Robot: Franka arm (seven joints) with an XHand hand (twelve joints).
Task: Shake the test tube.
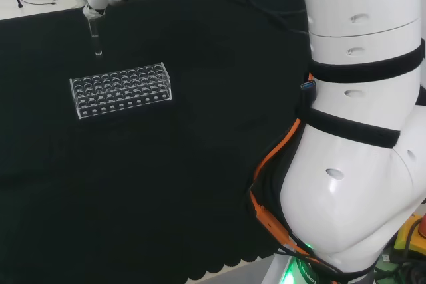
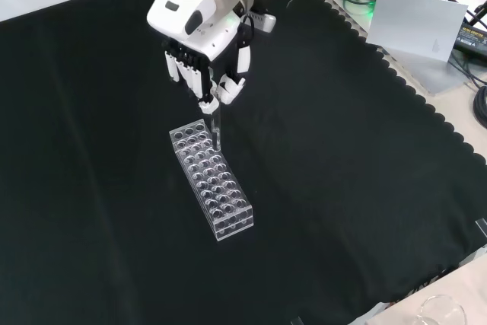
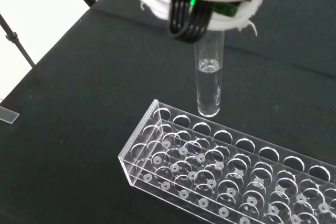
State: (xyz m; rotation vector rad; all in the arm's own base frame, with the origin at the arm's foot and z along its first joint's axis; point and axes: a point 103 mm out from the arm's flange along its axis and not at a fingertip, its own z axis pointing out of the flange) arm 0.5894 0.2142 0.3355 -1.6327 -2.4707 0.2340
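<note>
The hand (image 2: pixel 204 66), fingers pinched on the upright test tube (image 3: pixel 208 85), holds it clear above one end of the rack (image 2: pixel 211 181); shaking seemingly remains.

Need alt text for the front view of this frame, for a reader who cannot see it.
A black and white robot hand holds a clear test tube upright, with its lower end at the far end of a clear plastic tube rack. The rack lies on black cloth with all its visible holes empty.
</note>
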